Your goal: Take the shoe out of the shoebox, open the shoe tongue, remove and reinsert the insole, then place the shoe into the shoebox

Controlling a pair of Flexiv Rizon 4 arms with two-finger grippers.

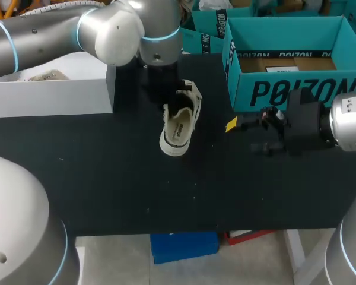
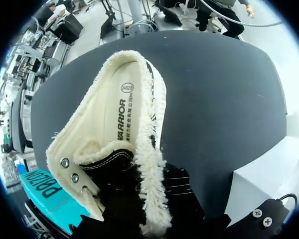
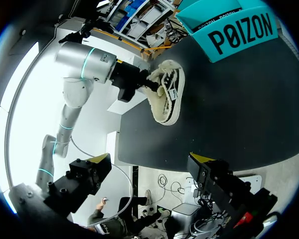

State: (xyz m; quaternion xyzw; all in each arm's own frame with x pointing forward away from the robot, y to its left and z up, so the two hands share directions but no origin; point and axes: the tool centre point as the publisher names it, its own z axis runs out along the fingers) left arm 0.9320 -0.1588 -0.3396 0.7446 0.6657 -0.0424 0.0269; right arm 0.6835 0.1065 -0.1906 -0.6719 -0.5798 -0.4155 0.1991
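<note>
A cream shoe (image 1: 179, 122) with black panels and a fleecy lining is being shown just above the middle of the head view, its white heel pointing toward the lower edge. It is being gripped near its tongue by the left arm's jaws. Its cream insole (image 2: 120, 117), with dark print on it, is being seen lying flat inside the shoe. An open teal shoebox (image 1: 296, 92) with dark lettering and a brown cardboard floor is being shown upright on the surface at the upper right, apart from the shoe.
</note>
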